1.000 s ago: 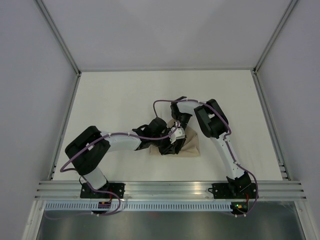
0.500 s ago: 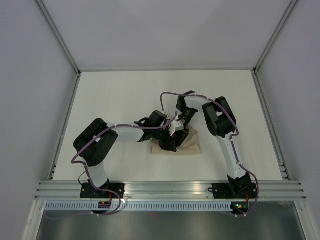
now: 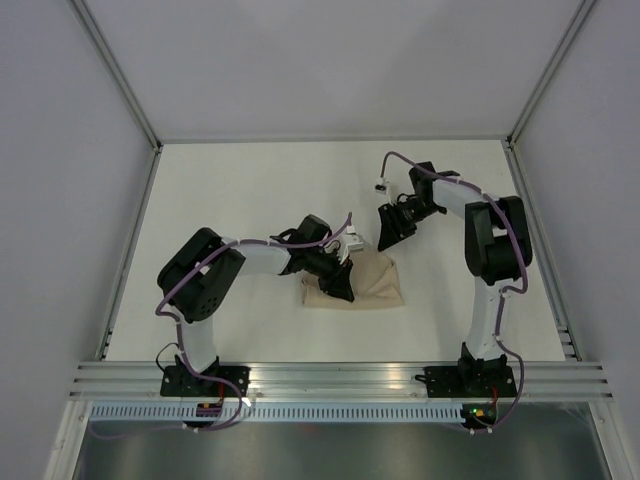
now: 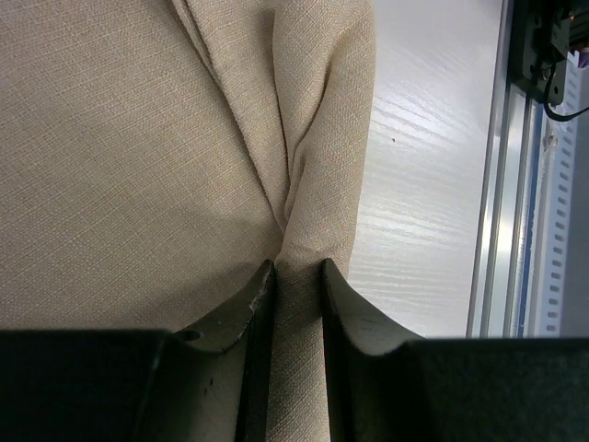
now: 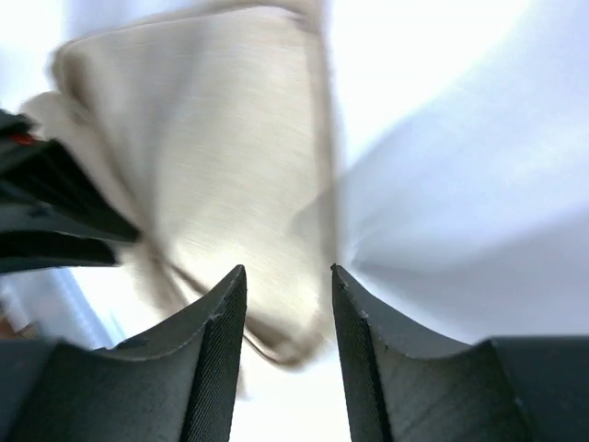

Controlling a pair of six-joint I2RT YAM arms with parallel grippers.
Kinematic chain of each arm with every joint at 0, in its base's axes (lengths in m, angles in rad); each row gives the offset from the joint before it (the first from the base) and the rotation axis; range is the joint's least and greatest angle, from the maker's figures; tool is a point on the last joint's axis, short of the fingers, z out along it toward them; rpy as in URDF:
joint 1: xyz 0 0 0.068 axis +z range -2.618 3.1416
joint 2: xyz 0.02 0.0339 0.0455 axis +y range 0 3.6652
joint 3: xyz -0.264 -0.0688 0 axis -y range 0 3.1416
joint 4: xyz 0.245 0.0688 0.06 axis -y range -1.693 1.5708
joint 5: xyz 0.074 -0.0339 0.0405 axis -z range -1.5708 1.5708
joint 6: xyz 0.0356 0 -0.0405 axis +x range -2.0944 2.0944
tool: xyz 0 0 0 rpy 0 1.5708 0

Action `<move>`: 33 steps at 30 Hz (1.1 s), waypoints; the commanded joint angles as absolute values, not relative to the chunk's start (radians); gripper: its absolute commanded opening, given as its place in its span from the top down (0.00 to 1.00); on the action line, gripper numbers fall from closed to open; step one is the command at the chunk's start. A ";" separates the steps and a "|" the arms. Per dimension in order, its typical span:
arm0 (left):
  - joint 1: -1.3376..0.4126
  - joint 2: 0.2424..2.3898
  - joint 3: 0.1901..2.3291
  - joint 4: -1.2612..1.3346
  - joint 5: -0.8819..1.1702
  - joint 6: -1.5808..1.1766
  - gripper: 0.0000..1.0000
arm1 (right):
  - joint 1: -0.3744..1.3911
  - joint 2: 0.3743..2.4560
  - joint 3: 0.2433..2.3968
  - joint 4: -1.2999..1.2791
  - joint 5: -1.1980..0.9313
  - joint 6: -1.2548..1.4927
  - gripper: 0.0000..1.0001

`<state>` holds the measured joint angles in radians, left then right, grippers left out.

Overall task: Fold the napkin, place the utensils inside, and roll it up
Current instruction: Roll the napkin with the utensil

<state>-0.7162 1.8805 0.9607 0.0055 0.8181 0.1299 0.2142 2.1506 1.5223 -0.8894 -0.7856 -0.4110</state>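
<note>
On the white desk [image 3: 230, 190], the tan napkin [image 3: 375, 290] lies bunched; we see no utensils. The left pincer [image 4: 296, 267] is clenched on a raised pleat at the middle of the napkin's near edge; the right pincer [image 5: 288, 272] hangs released just beyond its far edge. We judge the cloth light and limp, best taken by corners or edges.

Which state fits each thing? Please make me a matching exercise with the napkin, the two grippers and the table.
Things:
1. napkin
2. left gripper
3. right gripper
4. table

States:
A. open, holding nothing
B. white, with the napkin lying on it
C. beige, bunched into folds
D. shut, pinching a fold of the napkin

Pairs: 1-C; 2-D; 3-A; 4-B
</note>
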 commanded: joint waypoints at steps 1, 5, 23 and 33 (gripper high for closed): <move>-0.704 1.954 0.959 -0.066 0.765 0.127 0.98 | 0.184 1.981 1.421 -0.648 -0.645 -0.386 0.53; -0.687 1.974 0.953 -0.061 0.755 0.114 0.98 | 0.196 1.743 1.231 -0.499 -0.557 -0.471 0.61; -0.660 2.042 0.891 0.060 0.683 0.009 0.98 | 0.624 1.207 0.638 -0.236 -0.382 -0.785 0.62; -0.637 2.068 0.890 0.060 0.655 -0.043 0.98 | 0.870 1.175 0.502 -0.115 -0.226 -0.770 0.62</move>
